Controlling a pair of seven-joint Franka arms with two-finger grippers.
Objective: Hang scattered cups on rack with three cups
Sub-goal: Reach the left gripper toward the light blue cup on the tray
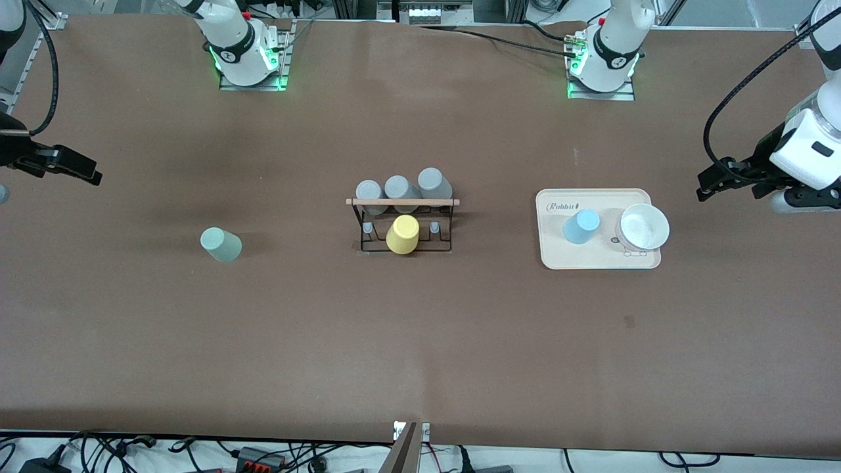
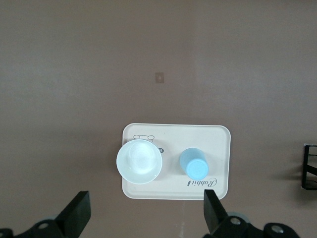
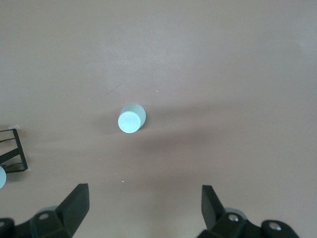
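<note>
The black wire rack [image 1: 374, 248] with a wooden rod [image 1: 402, 202] stands mid-table, holding three grey tumblers [image 1: 398, 188] and a yellow tumbler [image 1: 403, 234]. The mint green cup [image 1: 221, 244] stands upside down on the table toward the right arm's end; it also shows in the right wrist view [image 3: 132, 119]. The light blue cup [image 1: 581, 226] stands upside down on the beige tray [image 1: 558, 253]; the left wrist view shows the cup [image 2: 193, 163] too. My left gripper [image 1: 713, 186] [image 2: 146, 198] hangs open and empty over the table beside the tray. My right gripper [image 1: 85, 172] [image 3: 143, 191] hangs open and empty over the right arm's end.
A white bowl [image 1: 642, 227] sits on the tray beside the blue cup. Two bare grey-tipped pegs [image 1: 368, 228] flank the yellow tumbler. The rack's edge shows in the left wrist view [image 2: 309, 166] and in the right wrist view [image 3: 12, 151].
</note>
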